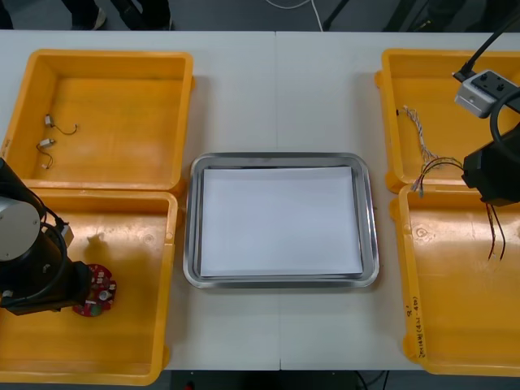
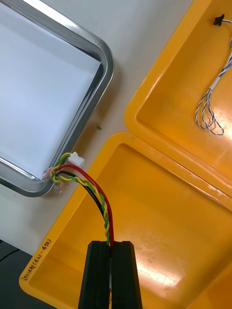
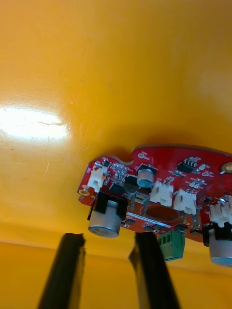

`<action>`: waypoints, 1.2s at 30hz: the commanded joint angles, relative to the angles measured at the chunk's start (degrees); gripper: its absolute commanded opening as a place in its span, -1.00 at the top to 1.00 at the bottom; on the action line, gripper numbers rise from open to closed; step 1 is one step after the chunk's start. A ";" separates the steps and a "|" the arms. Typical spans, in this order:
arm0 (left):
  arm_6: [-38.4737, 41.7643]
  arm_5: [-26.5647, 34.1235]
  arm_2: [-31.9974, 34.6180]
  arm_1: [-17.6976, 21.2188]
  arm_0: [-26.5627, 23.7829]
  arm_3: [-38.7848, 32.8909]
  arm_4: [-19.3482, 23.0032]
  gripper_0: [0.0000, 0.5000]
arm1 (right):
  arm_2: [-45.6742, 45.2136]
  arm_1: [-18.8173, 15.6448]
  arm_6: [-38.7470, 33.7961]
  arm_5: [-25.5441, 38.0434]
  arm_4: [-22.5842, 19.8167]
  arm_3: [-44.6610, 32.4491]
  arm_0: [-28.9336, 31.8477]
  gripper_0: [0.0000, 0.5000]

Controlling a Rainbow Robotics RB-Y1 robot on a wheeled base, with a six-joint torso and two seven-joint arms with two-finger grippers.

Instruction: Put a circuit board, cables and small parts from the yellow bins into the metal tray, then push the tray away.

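Fingers (image 2: 99, 270) of the right gripper (image 2: 111, 244) clamp the red and yellow cable (image 2: 104, 203) partway along over the near right yellow bin (image 2: 159, 251), one end hanging toward the metal tray (image 2: 105, 60); so thin a hold could let it slip or snag the rim. Left gripper (image 3: 107, 239) fingers (image 3: 67, 270) stand apart, empty, beside the circuit board (image 3: 164, 203) in the near left bin (image 3: 96, 72); closing might skid it.

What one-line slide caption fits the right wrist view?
Right tool shut on a red and yellow cable above a yellow bin, metal tray beside it.
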 commanded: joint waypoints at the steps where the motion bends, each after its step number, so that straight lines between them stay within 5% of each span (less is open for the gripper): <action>1: -8.06 0.45 1.41 2.13 -1.93 -0.43 0.06 -0.93 | 1.04 -1.46 -0.37 0.24 0.12 -1.43 -1.97 1.00; 11: -8.06 0.45 2.90 2.13 -2.19 -1.66 -0.20 -1.00 | 2.79 -0.85 -0.37 0.24 0.39 -3.18 -2.23 1.00; 24: -8.32 0.45 8.70 2.13 -1.84 -11.77 -0.47 -1.00 | 4.38 -0.85 -0.54 0.24 0.74 -5.21 -2.41 1.00; 36: -17.64 -4.26 13.36 2.13 4.49 -19.68 -2.84 -1.00 | 4.82 -0.06 -0.72 0.24 1.18 -5.29 -2.32 1.00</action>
